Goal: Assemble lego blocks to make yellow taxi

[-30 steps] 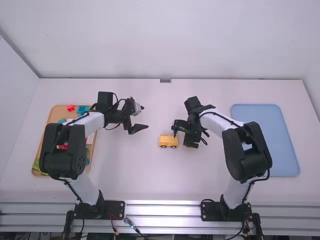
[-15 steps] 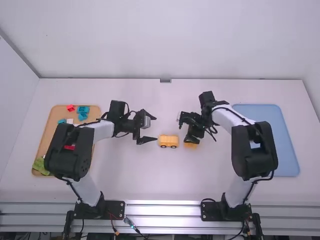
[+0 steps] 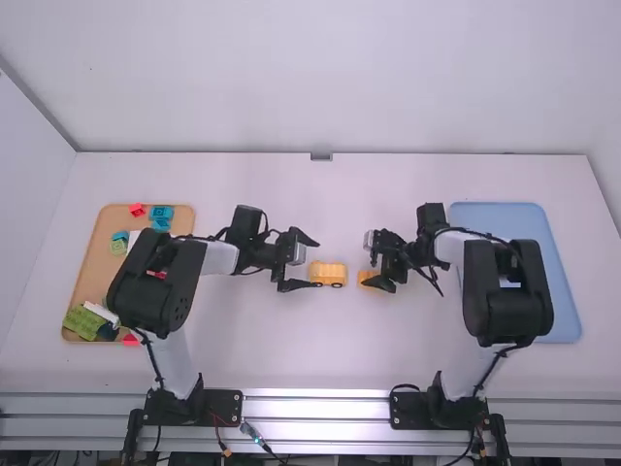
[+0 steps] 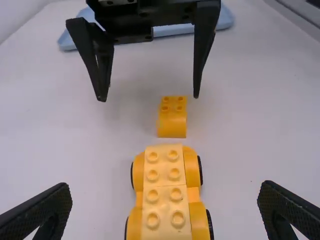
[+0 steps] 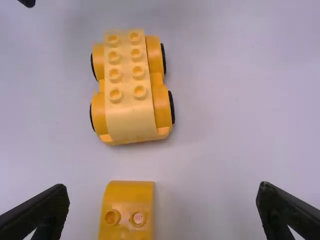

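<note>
**While both claws hang released, the taxi parts sit apart on the tabletop**

Left claw: fingers spread wide, nothing gripped. It's at the left end of the yellow wheeled base, with a gap on either side in its wrist view.

Right claw: also spread, also empty, over by the small yellow block.

Base is upright on the tabletop, black wheels down, lighter yellow strip along the top (two rows of four studs, smooth curved end facing the block). Block is near that end, not touching, stud side up, its own rounded end toward the base.

Far left: tan tray with mixed parts, including a red block, a teal block and a green piece. Far right: blue tray, partly behind the right arm.
</note>
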